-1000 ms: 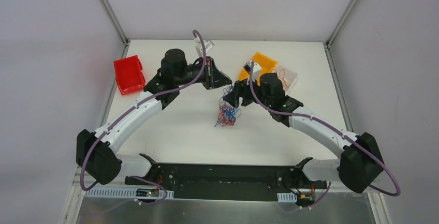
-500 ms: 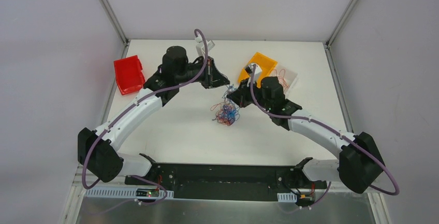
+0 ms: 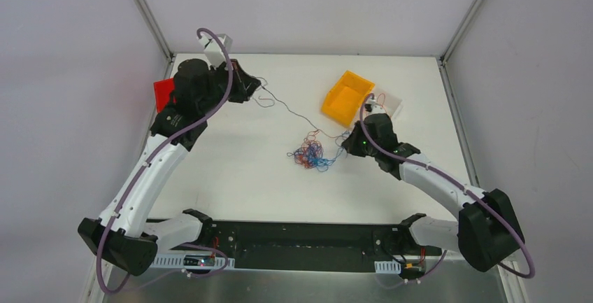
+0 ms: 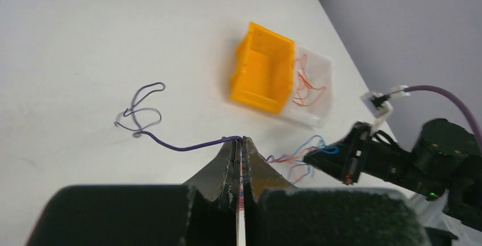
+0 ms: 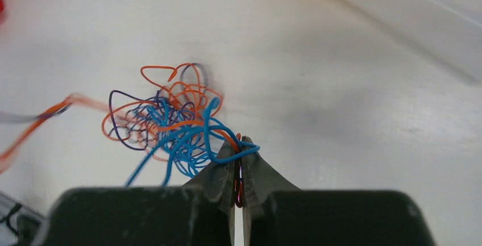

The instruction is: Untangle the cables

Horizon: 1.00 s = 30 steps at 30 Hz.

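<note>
The cables [image 3: 312, 153] lie as a small tangle of blue, orange, red and dark wires at mid-table; the same cables [image 5: 170, 122] sit just ahead of the jaws in the right wrist view. My right gripper [image 3: 347, 147] is at the tangle's right edge, and this gripper [image 5: 240, 144] is shut on blue and orange loops. My left gripper [image 3: 249, 87] is far back left, shut on a purple wire [image 4: 187, 145]. That dark wire [image 3: 287, 110] runs taut from it to the tangle. Its free end [image 4: 139, 114] curls in the air.
A red bin [image 3: 162, 93] sits at the back left, partly hidden under the left arm. An orange bin [image 3: 347, 93] and a clear tray [image 3: 393, 104] holding a few red wires stand at the back right, also seen as the orange bin [image 4: 262, 75] and tray [image 4: 311, 90].
The right gripper has shut on the tangle and dropped to the right. The left arm has swung back-left toward the red bin, drawing one dark wire out of the bunch.
</note>
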Tool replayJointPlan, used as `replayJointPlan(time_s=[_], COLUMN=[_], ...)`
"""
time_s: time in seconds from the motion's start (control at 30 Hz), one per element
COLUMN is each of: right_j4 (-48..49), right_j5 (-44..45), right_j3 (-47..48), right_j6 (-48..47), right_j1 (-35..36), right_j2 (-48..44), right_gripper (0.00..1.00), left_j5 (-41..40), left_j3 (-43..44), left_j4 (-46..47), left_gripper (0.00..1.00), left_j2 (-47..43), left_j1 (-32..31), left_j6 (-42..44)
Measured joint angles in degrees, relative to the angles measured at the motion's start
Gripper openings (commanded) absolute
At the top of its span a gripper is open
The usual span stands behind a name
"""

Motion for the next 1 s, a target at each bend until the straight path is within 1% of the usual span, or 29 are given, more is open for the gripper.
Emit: replayJointPlan(time_s=[0.13,0.2,0.4,0.5,0.53,0.57,0.6,0.63,0.67,0.73,0.77,0.87,1.0], right_j4=[-5.86,-8.07,-12.57,-12.66,-12.59,-12.37,-12.15,-12.04,-11.74,-11.69,-11.74,-11.85,-12.00], right_j5=[4.63,6.69,9.62,7.96,6.91,5.35,3.41,1.97,0.15,-2.69,-3.56,-5.27,-6.10], right_j3=[-1.18,-1.18,-1.42,-2.62,-2.91,-3.26,-3.45,-3.45,-3.45,-3.39,-3.37,-3.32,-3.10], right_j6=[4.76,6.32,8.61,8.37,8.22,7.93,7.52,7.32,6.82,5.84,5.55,4.31,3.48], right_j1=[-6.60,-8.17,-9.14,-9.25,-9.25,-9.25,-9.27,-9.27,-9.27,-9.25,-9.25,-9.25,-9.25], right_j2=[-2.05,-2.67,-4.94,-7.67,-8.35,-9.09,-9.66,-9.90,-9.99,-9.94,-9.94,-9.94,-9.73], right_gripper=[0.00,0.00,0.00,0.01,0.07,0.16,0.31,0.54,0.66,0.81,0.86,0.98,0.99], left_j5=[-10.47,-15.98,-25.62,-26.23,-25.68,-25.05,-24.17,-23.43,-22.64,-21.07,-20.17,-16.52,-13.18], left_j3=[1.20,2.19,6.34,7.41,7.43,7.48,7.50,7.50,7.50,7.50,7.32,5.44,1.44], left_j4=[-5.09,-7.76,-13.92,-15.21,-15.52,-15.82,-16.06,-16.20,-16.37,-16.70,-16.59,-15.96,-14.88], left_gripper=[0.00,0.00,0.00,0.00,0.00,0.00,0.00,0.00,0.00,0.00,0.00,0.00,0.00], left_j2=[-2.47,-3.19,-4.17,-4.35,-4.35,-4.20,-3.93,-3.56,-3.15,-2.21,-1.75,-0.70,2.12], left_j1=[0.22,0.22,0.22,0.57,0.57,0.57,0.57,0.57,0.57,0.57,0.57,0.59,0.57], left_j6=[2.27,3.85,8.26,9.31,9.49,9.62,9.64,9.64,9.62,9.05,8.46,6.14,3.26])
